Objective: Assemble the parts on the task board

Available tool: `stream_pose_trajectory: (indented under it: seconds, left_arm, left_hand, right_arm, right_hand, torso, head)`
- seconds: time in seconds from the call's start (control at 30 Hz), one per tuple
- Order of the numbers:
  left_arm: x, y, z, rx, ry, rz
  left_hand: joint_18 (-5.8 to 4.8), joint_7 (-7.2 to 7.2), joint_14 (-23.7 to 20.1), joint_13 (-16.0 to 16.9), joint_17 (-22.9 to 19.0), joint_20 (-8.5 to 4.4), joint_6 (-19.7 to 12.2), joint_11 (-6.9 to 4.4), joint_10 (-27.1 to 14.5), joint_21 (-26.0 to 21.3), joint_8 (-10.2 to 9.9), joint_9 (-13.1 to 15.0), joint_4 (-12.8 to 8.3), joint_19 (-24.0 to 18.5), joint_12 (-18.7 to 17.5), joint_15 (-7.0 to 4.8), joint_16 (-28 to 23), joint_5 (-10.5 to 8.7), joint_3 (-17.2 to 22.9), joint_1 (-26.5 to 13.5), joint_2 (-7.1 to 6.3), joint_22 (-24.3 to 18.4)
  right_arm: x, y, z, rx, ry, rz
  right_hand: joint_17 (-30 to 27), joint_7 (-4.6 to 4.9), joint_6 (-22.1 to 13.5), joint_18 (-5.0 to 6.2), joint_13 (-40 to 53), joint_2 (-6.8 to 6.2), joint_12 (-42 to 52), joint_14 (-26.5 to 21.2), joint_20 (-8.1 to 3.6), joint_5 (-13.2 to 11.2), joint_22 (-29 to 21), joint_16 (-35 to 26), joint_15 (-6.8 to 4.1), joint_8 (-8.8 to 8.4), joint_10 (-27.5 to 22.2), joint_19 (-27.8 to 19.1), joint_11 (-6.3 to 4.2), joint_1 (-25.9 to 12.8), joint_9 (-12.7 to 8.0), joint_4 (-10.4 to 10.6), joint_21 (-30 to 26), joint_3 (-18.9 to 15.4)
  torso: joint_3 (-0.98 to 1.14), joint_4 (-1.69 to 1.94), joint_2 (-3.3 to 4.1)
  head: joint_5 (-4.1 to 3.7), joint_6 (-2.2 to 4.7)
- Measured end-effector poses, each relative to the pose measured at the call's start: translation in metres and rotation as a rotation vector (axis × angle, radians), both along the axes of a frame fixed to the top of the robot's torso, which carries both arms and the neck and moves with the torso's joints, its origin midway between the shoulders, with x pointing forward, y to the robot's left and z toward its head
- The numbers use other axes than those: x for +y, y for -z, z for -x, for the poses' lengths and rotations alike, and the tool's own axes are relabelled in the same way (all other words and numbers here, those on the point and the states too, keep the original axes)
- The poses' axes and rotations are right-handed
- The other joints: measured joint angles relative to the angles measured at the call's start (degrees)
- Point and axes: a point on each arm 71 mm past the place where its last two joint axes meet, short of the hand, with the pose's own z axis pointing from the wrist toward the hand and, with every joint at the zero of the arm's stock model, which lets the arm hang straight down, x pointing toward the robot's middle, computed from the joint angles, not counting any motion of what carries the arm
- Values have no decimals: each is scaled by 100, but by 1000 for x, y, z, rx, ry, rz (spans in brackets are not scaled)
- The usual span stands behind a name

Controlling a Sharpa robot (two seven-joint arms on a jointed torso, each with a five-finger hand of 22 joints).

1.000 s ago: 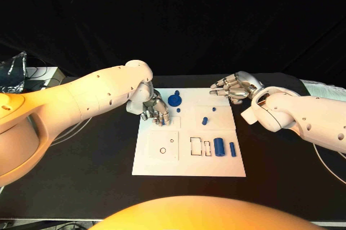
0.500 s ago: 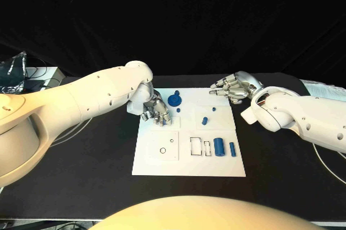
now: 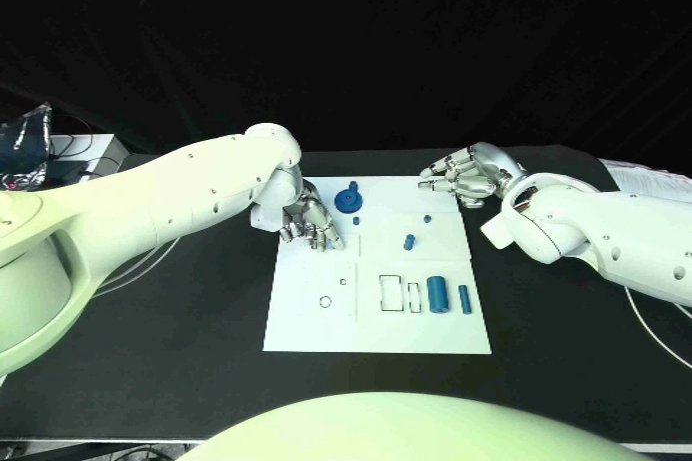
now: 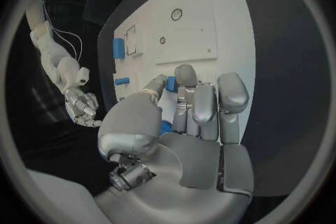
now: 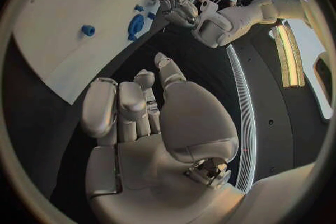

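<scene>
no readable text, labels, brands or numbers, task board (image 3: 378, 311) bears only outlined shapes, unlettered

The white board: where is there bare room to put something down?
The task board is bare along its near edge, below the two blue cylinders and the cutouts. Its far end is crowded: the left hand, a blue knob, small pegs.

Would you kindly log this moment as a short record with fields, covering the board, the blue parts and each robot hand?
surface: black table
board: white rectangular task board, flat at table centre
parts: round blue knobbed piece at far edge; large blue cylinder beside slim blue rod nearer
left robot hand: over the board's far left corner, fingers by a small blue piece; grasp unclear
right robot hand: off the far right corner, fingers curled, holding nothing
</scene>
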Motion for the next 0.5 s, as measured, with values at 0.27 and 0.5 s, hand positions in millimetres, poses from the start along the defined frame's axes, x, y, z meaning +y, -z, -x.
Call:
stream_pose_trajectory:
  seconds: [0.27,0.5]
  left_arm:
    - [5,0,1,-5,-5,-4]
    - [7,-1,2,-14,-9,0]
  left_hand:
    - [0,0,0,-1,0,0,1,3,24,0,6,-11,174,0,0,0,0,-17,-1014,215,42,0]
    - [0,0,0,-1,-1,0,1,3,23,23,5,-12,360,0,0,0,0,-85,-1772,402,151,0]
  right_arm:
    - [0,0,0,0,0,0]
    - [-1,0,0,0,1,1]
  right_hand:
    - [0,-1,-1,0,0,0,0,0,0,0,0,0,0,0,-1,0,-1,0,0,0,0,0]
    - [0,-1,-1,0,0,0,0,0,0,0,0,0,0,0,-1,0,-1,0,0,0,0,0]
  torso:
    - [2,-1,-3]
    - [2,1,-3]
  head:
    - [-4,0]
    - [-7,0]
